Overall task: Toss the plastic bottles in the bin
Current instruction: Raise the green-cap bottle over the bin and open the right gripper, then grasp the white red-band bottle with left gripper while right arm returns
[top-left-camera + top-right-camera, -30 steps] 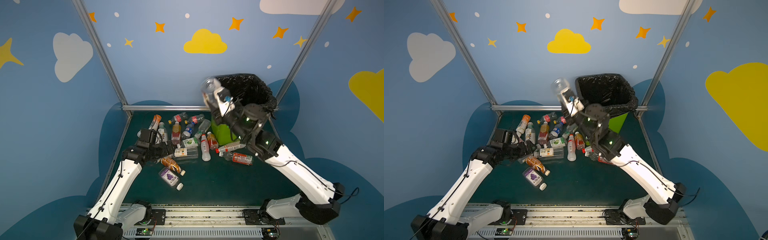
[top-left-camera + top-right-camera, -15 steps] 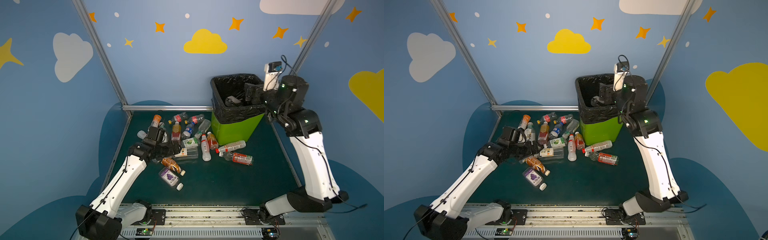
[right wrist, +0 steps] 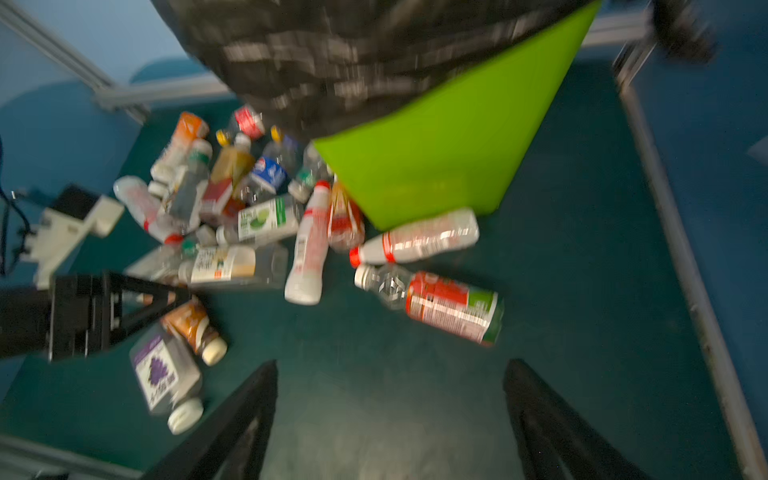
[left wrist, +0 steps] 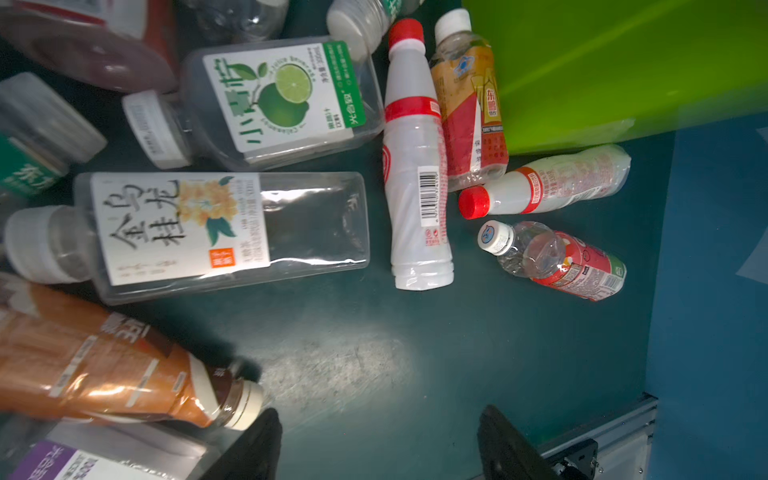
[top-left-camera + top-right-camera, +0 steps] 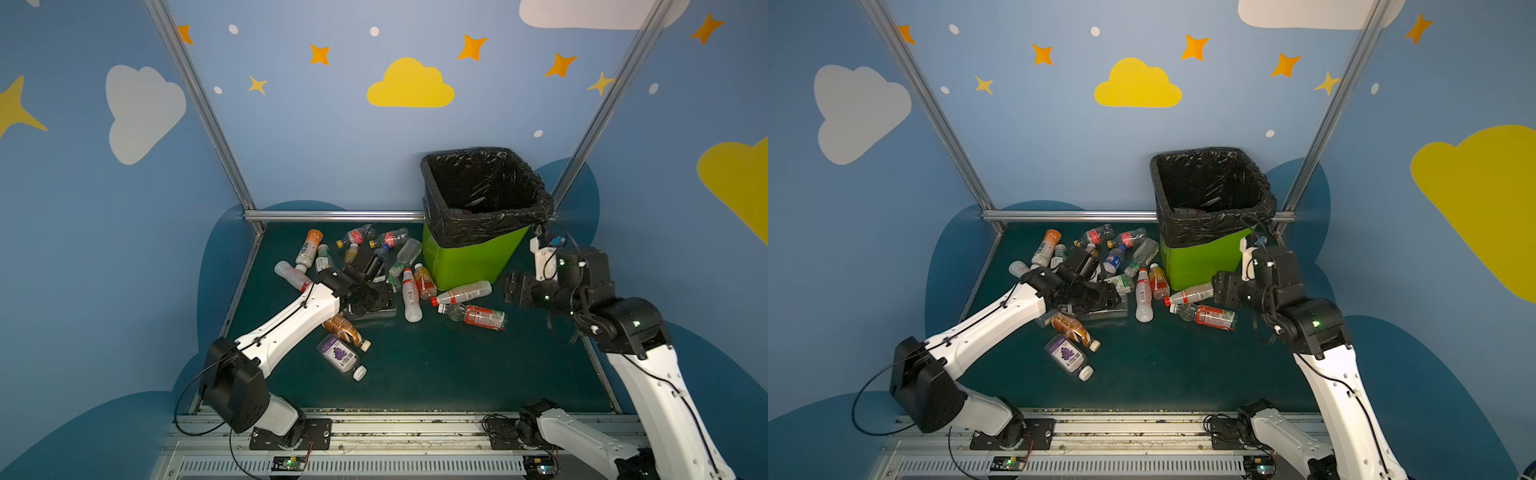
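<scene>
Purple-label bottle (image 5: 340, 356): lies flat on the table (image 5: 436, 374), well apart from the bin (image 5: 469, 257) and nearest the robot; unmoved over the last second.
Orange-label bottle (image 5: 343, 330): just beyond it toward the bin; in the left wrist view its cap sits just beside a finger.
Red-and-green-label bottle (image 5: 478, 316): flat, near the bin's front wall; unmoved.
Left gripper (image 4: 378, 415): jaws apart with nothing between them. It hovers over the pile's near edge, closer to the bin than 1 second ago.
Flat clear bottle (image 4: 216, 232): lies just beside that gripper on the side away from the bin; judged a likely next pick.
Right gripper (image 3: 390, 365): jaws wide apart and empty, still high before the bin's front corner on the right arm's side. 1 second ago it held a clear bottle up beside the rim, then reached over the opening.
Milky red-cap bottle (image 5: 461, 292): lies just at the bin's foot, below the right gripper; whether it touches the bin cannot be told.
Plastic bottles (image 5: 1113, 259): most remain heaped on the table on the bin's left-arm side.
Bin, rim: upright at the back, black bag (image 5: 478, 226) folded over it; no arm is above the opening now.
Bin, interior: too dark to pick out the carried bottle; since it is in neither gripper, it is judged dropped inside.
Meaning: 1 more bottle delivered, many left; both arms are placed to pick again.
</scene>
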`<control>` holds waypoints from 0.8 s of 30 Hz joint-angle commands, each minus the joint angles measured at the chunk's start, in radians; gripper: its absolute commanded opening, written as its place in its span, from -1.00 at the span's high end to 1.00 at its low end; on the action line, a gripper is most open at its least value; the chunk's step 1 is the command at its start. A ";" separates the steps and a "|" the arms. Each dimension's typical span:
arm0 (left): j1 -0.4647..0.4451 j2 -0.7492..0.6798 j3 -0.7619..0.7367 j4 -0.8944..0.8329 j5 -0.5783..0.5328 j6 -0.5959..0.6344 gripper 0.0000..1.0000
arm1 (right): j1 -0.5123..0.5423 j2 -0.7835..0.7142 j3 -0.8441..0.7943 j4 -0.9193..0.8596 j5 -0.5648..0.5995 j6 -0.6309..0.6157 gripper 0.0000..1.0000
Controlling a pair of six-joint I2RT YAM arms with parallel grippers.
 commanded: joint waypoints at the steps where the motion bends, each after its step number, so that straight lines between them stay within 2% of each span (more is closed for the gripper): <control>1: -0.008 0.115 0.099 -0.007 -0.007 0.020 -0.43 | 0.014 -0.033 -0.085 -0.043 -0.105 0.114 -0.64; 5: -0.025 0.270 0.246 -0.064 0.000 0.080 -0.41 | 0.038 -0.020 -0.155 -0.053 -0.103 0.143 -0.61; 10: -0.029 0.443 0.412 -0.134 0.021 0.122 -0.51 | 0.048 -0.013 -0.197 -0.049 -0.100 0.166 -0.62; 16: -0.029 0.563 0.534 -0.188 -0.020 0.162 -0.46 | 0.058 -0.016 -0.206 -0.029 -0.115 0.191 -0.62; 24: -0.020 0.665 0.625 -0.240 -0.030 0.190 -0.42 | 0.065 -0.001 -0.190 -0.034 -0.119 0.194 -0.61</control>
